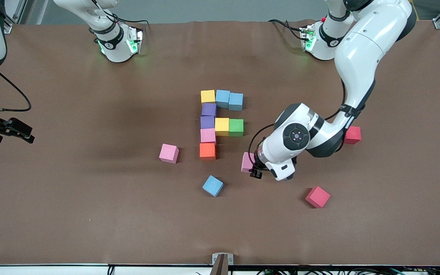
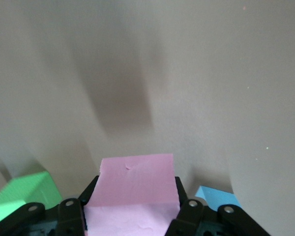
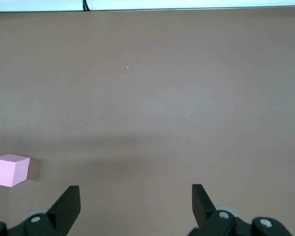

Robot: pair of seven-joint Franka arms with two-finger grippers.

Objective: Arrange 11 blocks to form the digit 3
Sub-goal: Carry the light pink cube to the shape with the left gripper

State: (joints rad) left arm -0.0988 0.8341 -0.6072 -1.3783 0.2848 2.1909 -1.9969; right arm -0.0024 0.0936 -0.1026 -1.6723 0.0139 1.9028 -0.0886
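At the left edge of the front view the right gripper (image 1: 23, 134) waits, jaws wide and empty. A loose pink block (image 1: 169, 153) lies left of centre. At centre the digit 3 (image 1: 220, 121) has nine cubes; its bottom bar is only the orange block (image 1: 207, 151). Right of that, the left gripper (image 1: 255, 172) clamps a pink cube (image 1: 247, 161), seen between its fingers (image 2: 187, 209) in the left wrist view. We judge the step is placing this cube: we should keep it square, set it flush beside orange, then release.
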